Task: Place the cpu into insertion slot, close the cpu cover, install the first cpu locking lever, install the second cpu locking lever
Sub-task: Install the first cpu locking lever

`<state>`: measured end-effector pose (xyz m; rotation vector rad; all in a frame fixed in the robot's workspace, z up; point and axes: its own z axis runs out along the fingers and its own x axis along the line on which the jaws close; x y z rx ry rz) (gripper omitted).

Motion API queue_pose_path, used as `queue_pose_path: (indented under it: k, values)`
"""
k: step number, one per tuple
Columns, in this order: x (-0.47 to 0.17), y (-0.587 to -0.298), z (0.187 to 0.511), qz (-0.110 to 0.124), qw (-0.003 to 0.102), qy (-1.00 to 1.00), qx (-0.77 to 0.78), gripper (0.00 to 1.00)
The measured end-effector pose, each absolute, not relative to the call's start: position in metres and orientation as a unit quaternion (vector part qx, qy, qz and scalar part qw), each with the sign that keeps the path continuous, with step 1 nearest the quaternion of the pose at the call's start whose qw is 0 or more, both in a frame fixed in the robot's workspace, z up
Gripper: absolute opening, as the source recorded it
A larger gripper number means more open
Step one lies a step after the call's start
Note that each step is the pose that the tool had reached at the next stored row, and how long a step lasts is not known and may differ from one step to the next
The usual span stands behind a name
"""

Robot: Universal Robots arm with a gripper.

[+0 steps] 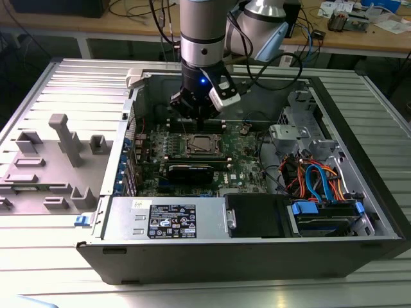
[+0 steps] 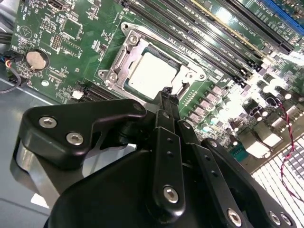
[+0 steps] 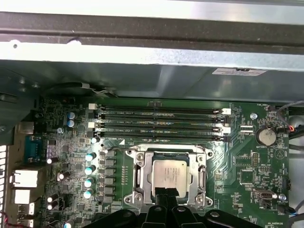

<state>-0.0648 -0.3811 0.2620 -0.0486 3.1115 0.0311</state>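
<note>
Inside the open computer case (image 1: 379, 212) lies the green motherboard (image 3: 247, 161). The cpu (image 3: 171, 173) (image 2: 152, 73) lies flat in the insertion slot (image 1: 204, 145), its silver top showing. Around the chip, the cpu cover (image 3: 138, 176) (image 2: 124, 64) lies down as a silvery frame. A thin wire lever (image 3: 161, 149) stands up at the socket's left side. My gripper (image 2: 167, 97) (image 3: 164, 194) (image 1: 198, 117) hangs just above the socket's edge, away from the memory slots. Its black fingers are shut together with nothing between them.
Long black memory slots (image 3: 159, 121) lie beside the socket, and a coin battery (image 3: 266, 137) sits further along the board. A power supply (image 1: 167, 218) and a drive bay with blue and orange cables (image 1: 321, 183) line the case. A grey fixture (image 1: 58, 154) stands outside it.
</note>
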Motion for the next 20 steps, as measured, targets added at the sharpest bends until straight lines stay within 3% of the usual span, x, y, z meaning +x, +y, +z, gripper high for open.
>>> queue_pose_path:
  k: [20]
  values:
    - [-0.102, -0.381, 0.266, 0.010, 0.015, 1.000, -0.016, 0.11]
